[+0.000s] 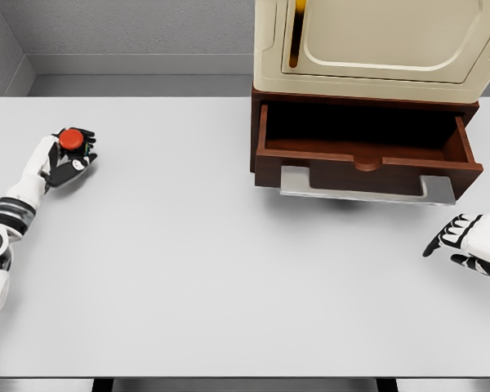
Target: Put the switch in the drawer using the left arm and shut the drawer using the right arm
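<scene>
The switch [72,140], a small black body with a red round button on top, sits at the far left of the table. My left hand [65,159] is curled around it, fingers wrapped on its sides. The dark brown drawer [367,155] stands pulled open at the upper right, its inside in shadow. A silver handle [363,184] runs under its front. My right hand [465,241] hovers low at the right edge, in front of the drawer's right corner, fingers relaxed and holding nothing.
A cream-coloured cabinet [376,45] sits on top of the drawer unit. The light grey table [212,269] stretches between my two hands. Its front edge runs along the bottom of the view.
</scene>
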`<move>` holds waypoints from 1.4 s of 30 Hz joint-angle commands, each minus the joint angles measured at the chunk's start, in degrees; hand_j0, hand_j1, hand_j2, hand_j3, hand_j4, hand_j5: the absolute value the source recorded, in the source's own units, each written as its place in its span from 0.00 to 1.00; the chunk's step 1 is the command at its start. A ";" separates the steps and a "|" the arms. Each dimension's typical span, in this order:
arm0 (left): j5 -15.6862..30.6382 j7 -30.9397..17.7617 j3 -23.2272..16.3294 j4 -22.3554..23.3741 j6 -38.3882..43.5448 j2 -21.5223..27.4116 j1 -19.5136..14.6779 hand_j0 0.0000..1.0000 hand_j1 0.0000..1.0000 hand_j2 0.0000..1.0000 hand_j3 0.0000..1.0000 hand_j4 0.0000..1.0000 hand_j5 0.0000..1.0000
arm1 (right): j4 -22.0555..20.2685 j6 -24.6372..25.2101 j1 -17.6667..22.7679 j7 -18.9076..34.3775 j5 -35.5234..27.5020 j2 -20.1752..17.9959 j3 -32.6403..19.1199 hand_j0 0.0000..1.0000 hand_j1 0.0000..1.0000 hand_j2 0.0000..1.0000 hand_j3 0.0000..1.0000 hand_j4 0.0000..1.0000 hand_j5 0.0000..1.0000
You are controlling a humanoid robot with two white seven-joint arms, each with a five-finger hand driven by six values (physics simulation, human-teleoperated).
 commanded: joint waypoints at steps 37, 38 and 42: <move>-14.44 -0.60 -0.41 -25.92 0.54 -2.35 -0.26 0.46 0.46 0.46 0.46 0.46 0.46 | 0.10 0.00 0.00 -0.10 -0.36 0.05 -0.02 0.59 0.59 0.59 0.59 0.59 0.59; -14.88 -0.60 -0.33 -26.36 0.54 -2.26 -0.26 0.46 0.46 0.46 0.46 0.46 0.46 | 0.10 0.00 0.00 -0.10 -0.36 0.05 -0.02 0.59 0.59 0.59 0.59 0.59 0.59; -15.32 -0.60 -0.59 -26.98 0.54 -2.26 -0.26 0.45 0.45 0.45 0.45 0.45 0.45 | 0.10 0.00 0.00 -0.10 -0.36 0.05 -0.02 0.59 0.59 0.59 0.59 0.59 0.59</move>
